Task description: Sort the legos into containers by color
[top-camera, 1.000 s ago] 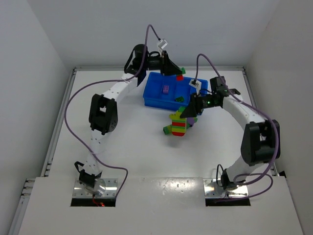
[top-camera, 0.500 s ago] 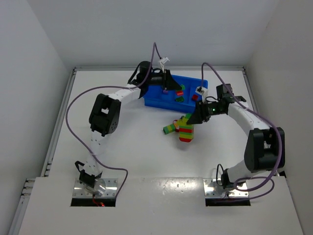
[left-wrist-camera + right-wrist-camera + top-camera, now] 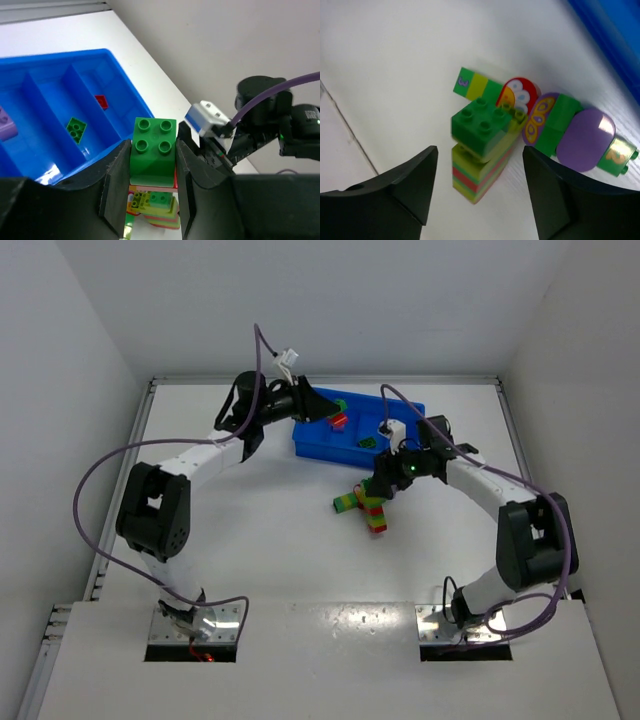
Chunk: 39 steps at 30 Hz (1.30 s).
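White walls close in a white counter [image 3: 250,540]. The left tool [image 3: 152,150] clenches a green brick [image 3: 152,135] over the blue tray [image 3: 330,450], likely bound for the compartment holding a green piece [image 3: 75,130]. The right tool [image 3: 477,162] hangs released above the striped stick [image 3: 477,125] near the tray, having just let go of it.

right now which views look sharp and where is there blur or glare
Left wrist: green brick between the left fingers is sharp, white glare low on the blue tray. Right wrist: striped stack slightly soft, right fingers dark and unfocused. Top external: even light, faint shadows, no blur.
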### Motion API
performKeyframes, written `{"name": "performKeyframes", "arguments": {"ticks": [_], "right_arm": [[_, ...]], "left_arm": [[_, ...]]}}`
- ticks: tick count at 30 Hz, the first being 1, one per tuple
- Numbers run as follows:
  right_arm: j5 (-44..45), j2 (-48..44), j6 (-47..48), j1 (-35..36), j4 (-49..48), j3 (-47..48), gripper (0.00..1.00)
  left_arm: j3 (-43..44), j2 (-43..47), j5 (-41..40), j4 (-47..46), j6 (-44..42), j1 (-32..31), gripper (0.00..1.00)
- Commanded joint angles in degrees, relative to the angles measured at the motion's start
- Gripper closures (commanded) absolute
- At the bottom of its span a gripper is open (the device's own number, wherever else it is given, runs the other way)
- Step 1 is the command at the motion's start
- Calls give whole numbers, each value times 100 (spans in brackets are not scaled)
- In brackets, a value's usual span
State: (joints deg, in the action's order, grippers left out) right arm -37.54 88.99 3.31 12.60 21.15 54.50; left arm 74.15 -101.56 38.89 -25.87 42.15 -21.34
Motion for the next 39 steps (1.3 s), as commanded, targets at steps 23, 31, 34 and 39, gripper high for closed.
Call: {"name": "performKeyframes", "arguments": {"ticks": [23,31,34,39], "right_arm": [[1934,-234,-1614,1087,-3678,306,22],[1935,118,-1667,1139,-3837,746,19],[1873,171,-1667,1201,-3890,878,19],[1662,277,-1667,1201,-3890,1062,19]], "left_arm": [[-331,303,-822,-32,2043,78,100],[-278,189,-717,20,2043,-28,100],[-226,128,-717,82,1982,-28,100],[-155,23,-717,82,1928,-28,100]]}}
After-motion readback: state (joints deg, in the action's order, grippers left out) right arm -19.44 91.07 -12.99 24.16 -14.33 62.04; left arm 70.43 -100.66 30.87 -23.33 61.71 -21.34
